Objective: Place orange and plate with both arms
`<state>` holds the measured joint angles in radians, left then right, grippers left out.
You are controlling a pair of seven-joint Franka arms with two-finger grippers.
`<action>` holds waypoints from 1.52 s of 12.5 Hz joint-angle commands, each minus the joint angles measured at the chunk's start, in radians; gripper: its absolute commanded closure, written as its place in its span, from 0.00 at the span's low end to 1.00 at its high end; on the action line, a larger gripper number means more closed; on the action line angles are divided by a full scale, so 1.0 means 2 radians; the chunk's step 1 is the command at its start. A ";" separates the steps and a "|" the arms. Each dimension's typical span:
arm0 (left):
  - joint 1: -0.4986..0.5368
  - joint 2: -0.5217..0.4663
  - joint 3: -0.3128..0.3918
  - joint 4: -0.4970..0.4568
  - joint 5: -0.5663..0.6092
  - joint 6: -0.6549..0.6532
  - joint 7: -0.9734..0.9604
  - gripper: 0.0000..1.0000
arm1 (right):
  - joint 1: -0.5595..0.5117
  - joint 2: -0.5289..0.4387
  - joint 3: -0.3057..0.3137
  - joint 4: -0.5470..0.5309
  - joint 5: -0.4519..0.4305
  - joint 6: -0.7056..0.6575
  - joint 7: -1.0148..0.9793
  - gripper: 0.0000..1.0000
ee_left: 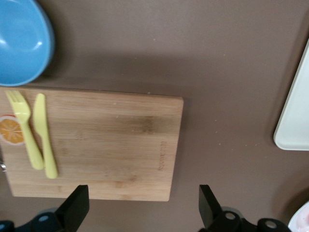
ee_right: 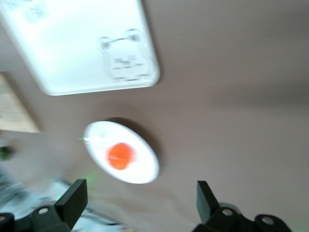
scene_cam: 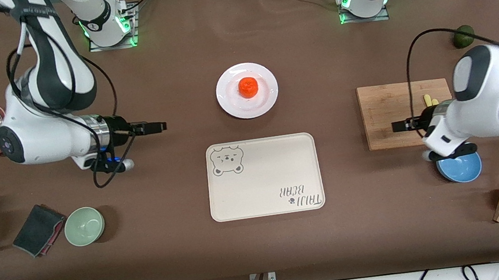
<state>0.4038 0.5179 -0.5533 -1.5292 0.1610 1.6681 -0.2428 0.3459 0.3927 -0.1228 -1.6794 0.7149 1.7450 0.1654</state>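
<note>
Sitting in the middle of the plate (scene_cam: pixel 247 90), the orange (scene_cam: pixel 248 87) is already where it looks easiest to reach, and the plate itself lies farther from the front camera than the tray (scene_cam: pixel 264 176), close to it but not touching. Both arms are in motion off to the sides of the tray: the right gripper (scene_cam: pixel 157 126) is over bare table toward the right arm's end, its fingers spread wide and holding nothing, and the left gripper (scene_cam: pixel 399 126) is over the edge of the cutting board (scene_cam: pixel 385 107) that faces the tray, likewise fully open and empty. The tray looks like the likely destination, though nothing visible confirms that. To do the coming step well, I judge each arm should take its own object: one closing on the orange from above, centred on the fruit so it does not roll, the other pinching the plate's wide rim at the side nearest its own base. The rim is shallow, so a low, level approach seems wise; from the right wrist view the plate's edge is blurred, so its exact lip height is hard to judge
</note>
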 commanded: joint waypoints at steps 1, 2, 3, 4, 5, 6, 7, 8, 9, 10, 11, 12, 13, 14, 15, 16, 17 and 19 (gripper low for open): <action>-0.005 -0.054 0.028 -0.006 0.010 -0.023 0.064 0.00 | 0.010 0.020 0.002 -0.029 0.092 0.015 -0.081 0.00; -0.047 -0.079 0.081 -0.009 0.001 -0.035 0.111 0.00 | 0.016 0.028 0.002 -0.038 0.122 0.016 -0.120 0.00; -0.091 -0.108 0.143 -0.012 -0.016 -0.045 0.139 0.00 | 0.028 0.034 0.004 -0.051 0.150 0.018 -0.151 0.00; -0.123 -0.131 0.188 -0.012 -0.045 -0.049 0.145 0.00 | 0.040 0.038 0.004 -0.066 0.172 0.034 -0.181 0.00; -0.139 -0.157 0.213 -0.012 -0.065 -0.059 0.146 0.00 | 0.052 0.041 0.005 -0.083 0.179 0.055 -0.223 0.00; -0.144 -0.182 0.215 -0.013 -0.067 -0.061 0.146 0.00 | 0.060 0.056 0.005 -0.094 0.202 0.062 -0.279 0.00; -0.144 -0.201 0.215 -0.011 -0.068 -0.060 0.148 0.00 | 0.062 0.061 0.005 -0.113 0.233 0.062 -0.328 0.00; -0.151 -0.209 0.215 -0.006 -0.068 -0.060 0.144 0.00 | 0.063 0.062 0.005 -0.133 0.248 0.074 -0.372 0.00; -0.154 -0.220 0.216 -0.007 -0.068 -0.065 0.144 0.00 | 0.076 0.061 0.010 -0.153 0.269 0.101 -0.398 0.00; -0.158 -0.224 0.216 -0.006 -0.069 -0.085 0.144 0.00 | 0.085 0.062 0.012 -0.166 0.283 0.123 -0.418 0.00; -0.160 -0.225 0.217 -0.007 -0.070 -0.097 0.146 0.00 | 0.095 0.064 0.012 -0.173 0.297 0.128 -0.435 0.00; -0.162 -0.225 0.217 -0.009 -0.070 -0.094 0.145 0.00 | 0.099 0.063 0.012 -0.183 0.307 0.128 -0.437 0.00; -0.161 -0.224 0.217 -0.010 -0.072 -0.076 0.141 0.00 | 0.112 0.063 0.014 -0.190 0.314 0.134 -0.437 0.00; -0.161 -0.224 0.227 -0.010 -0.078 -0.070 0.141 0.00 | 0.124 0.064 0.014 -0.199 0.322 0.148 -0.438 0.00; -0.162 -0.224 0.234 -0.011 -0.092 -0.067 0.142 0.00 | 0.128 0.066 0.014 -0.203 0.324 0.154 -0.447 0.01; -0.162 -0.224 0.238 -0.012 -0.106 -0.062 0.140 0.00 | 0.128 0.069 0.014 -0.204 0.324 0.155 -0.455 0.01; -0.162 -0.224 0.239 -0.013 -0.107 -0.061 0.141 0.00 | 0.129 0.075 0.014 -0.204 0.324 0.158 -0.469 0.01; -0.162 -0.222 0.239 -0.012 -0.106 -0.061 0.140 0.00 | 0.129 0.085 0.015 -0.208 0.339 0.158 -0.492 0.04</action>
<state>0.0911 0.0768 -0.0875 -1.5460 -0.0258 1.5324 0.0262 0.6037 0.5503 -0.0947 -2.0823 1.3465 2.0531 -0.7566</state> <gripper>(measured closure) 0.000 0.009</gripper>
